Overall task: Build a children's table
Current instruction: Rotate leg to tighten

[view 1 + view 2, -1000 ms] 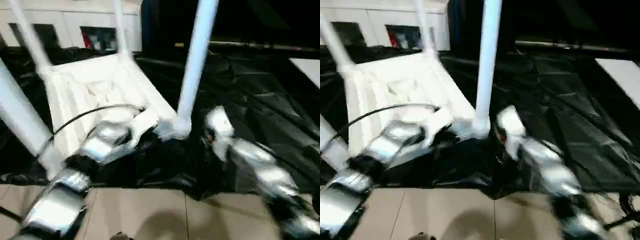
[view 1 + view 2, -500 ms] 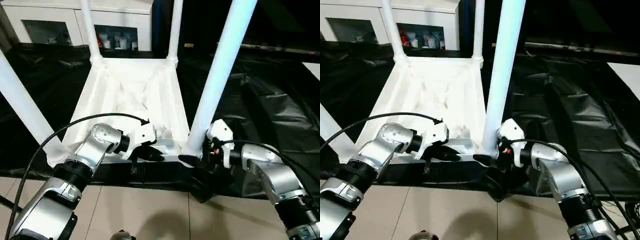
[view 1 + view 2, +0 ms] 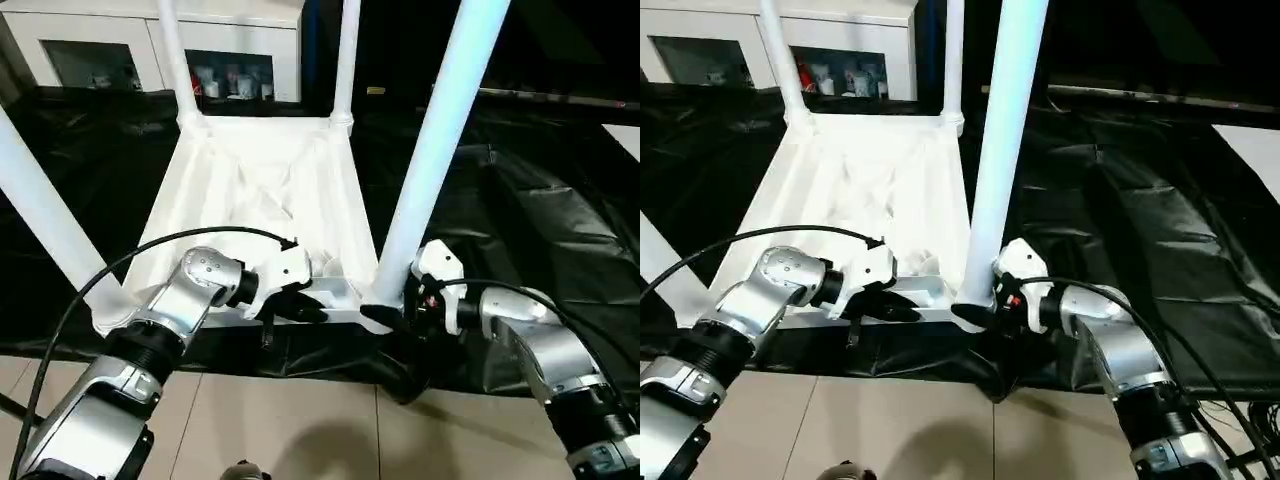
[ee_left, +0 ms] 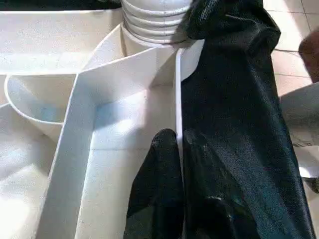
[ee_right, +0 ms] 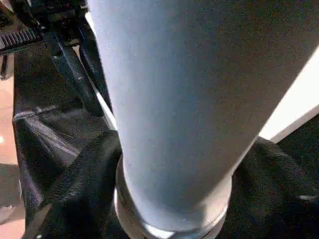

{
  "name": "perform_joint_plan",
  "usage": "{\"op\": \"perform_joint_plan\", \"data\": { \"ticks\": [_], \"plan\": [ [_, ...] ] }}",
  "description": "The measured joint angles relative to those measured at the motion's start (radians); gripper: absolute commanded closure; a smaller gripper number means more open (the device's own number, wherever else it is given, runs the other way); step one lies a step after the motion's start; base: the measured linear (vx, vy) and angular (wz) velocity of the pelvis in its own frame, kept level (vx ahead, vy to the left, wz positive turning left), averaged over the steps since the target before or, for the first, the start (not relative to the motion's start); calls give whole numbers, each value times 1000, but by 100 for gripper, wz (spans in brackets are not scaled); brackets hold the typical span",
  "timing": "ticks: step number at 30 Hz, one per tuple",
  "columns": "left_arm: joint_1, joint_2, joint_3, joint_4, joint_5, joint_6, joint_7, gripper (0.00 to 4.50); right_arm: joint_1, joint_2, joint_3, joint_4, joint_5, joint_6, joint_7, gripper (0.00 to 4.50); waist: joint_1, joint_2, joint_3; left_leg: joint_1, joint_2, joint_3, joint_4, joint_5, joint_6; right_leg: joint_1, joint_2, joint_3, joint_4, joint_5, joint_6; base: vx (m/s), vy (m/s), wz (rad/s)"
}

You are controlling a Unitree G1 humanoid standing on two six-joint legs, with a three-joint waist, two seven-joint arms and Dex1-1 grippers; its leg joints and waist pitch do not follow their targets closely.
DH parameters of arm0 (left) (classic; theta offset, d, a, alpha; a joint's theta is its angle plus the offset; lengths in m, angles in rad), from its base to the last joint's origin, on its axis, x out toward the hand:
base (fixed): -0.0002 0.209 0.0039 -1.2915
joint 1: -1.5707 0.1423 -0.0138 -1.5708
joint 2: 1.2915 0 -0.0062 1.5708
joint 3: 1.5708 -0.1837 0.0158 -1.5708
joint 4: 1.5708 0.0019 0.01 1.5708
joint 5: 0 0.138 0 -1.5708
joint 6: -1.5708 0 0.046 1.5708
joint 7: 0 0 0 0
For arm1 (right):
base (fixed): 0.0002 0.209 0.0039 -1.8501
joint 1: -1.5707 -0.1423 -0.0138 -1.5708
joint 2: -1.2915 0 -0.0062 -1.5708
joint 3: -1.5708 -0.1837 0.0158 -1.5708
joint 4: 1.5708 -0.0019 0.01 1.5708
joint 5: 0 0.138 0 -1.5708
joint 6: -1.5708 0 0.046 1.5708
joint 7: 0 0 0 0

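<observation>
The white table top [image 3: 260,190] lies upside down on a black sheet, ribbed underside up. Four white legs stand in its corner sockets: near right [image 3: 440,130], near left [image 3: 40,220], far left [image 3: 172,60] and far right [image 3: 346,60]. My left gripper [image 3: 305,308] is shut on the thin near rim [image 4: 178,99], one black finger on each side of it. My right gripper [image 3: 385,318] is at the foot of the near right leg [image 5: 174,99], a black finger curled round the socket there.
The black sheet [image 3: 540,200] covers a raised work table under and to the right of the white table. Beige tiles [image 3: 300,430] lie in front. A white cabinet with glass doors [image 3: 150,50] stands behind. A black cable [image 3: 180,238] arcs over my left forearm.
The whole picture swung and steadied, so the camera moved. Both grippers moved a little and are now at the table's near edge and near right leg.
</observation>
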Motion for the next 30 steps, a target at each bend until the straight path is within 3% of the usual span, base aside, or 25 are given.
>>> {"op": "perform_joint_plan", "data": {
  "ticks": [5, 12, 17, 22, 27, 30],
  "plan": [
    [4, 5, 4, -7, 0, 1, -6, 450, 0, 5, 0, 2, 11, 2, 3, 169, -6, 0, 0, 0, 0, 0, 0, 0, 0, 0, 0, 0, 0, 0, 0, 0, 0, 0],
    [7, 0, 20, 6, 1, 3, 15, 450, -1, 62, -30, 42, 16, -8, -38, 181, -20, -1, -1, 1, 0, 0, 0, 0, 0, 0, 0, 0, 1, 1, -1, 0, 0, 0],
    [-45, -70, 37, 104, 34, 20, 156, 450, -23, 174, -82, 122, -12, -22, -265, 183, -36, -1, -1, 4, 0, -1, 0, 0, 0, 2, 0, 0, 1, -1, 2, 0, 0, 0],
    [-124, -181, 66, 246, 55, 71, 364, 450, -97, 328, -162, 248, -62, -34, -637, 183, -47, -1, -1, 4, -4, -6, -1, 0, 0, 3, -4, -6, -5, -1, 2, 0, 0, 0],
    [-187, -260, 87, 360, 62, 94, 510, 450, -209, 400, -204, 412, -99, -68, -880, 183, -56, 8, -1, 2, -8, -8, -5, 0, 0, 10, -10, -16, -33, -1, 2, 0, 0, 0],
    [-197, -271, 88, 383, 68, 87, 527, 450, -230, 406, -207, 457, -104, -97, -906, 183, -67, 9, -1, 3, -8, -8, -5, -2, 3, 18, -11, -21, -47, -1, 2, 0, 0, 0]
  ]
}}
